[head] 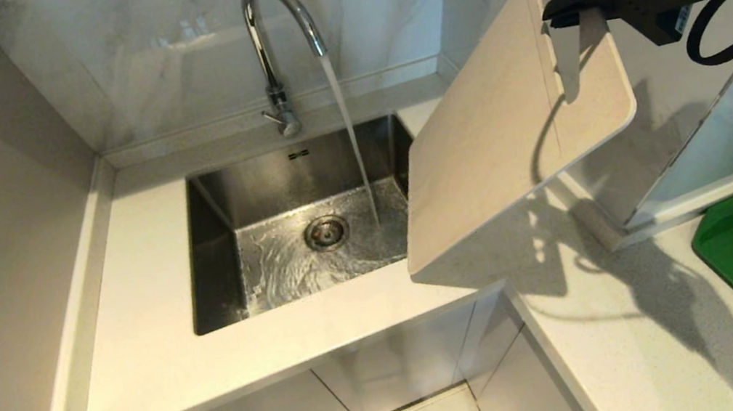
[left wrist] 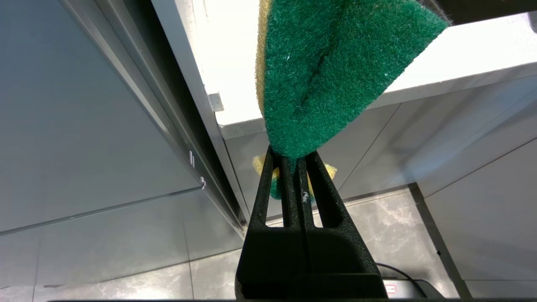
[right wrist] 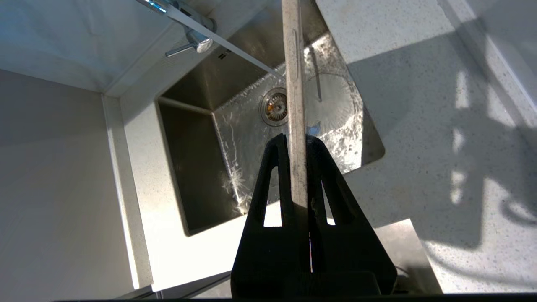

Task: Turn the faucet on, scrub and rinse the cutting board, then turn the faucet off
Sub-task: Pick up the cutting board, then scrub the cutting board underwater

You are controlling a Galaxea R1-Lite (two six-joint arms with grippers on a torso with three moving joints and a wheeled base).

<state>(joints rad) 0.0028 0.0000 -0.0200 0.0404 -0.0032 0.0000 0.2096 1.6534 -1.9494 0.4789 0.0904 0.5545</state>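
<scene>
Two grippers are loaded. The right gripper is clamped tight on the board at its slotted handle end, up over the counter's back right part. The board hangs tilted in the air, its long axis slanting down from the gripper toward the sink's right rim, with its low corner just past that rim. The tap stands at the sink's back edge and is running; its stream falls into the basin just left of the board, without touching it. So the water lies to the left of the board's lower end, and I judge the next move must carry the board that way. The left gripper, above counter level, is closed on a sponge; it is the farther arm.
</scene>
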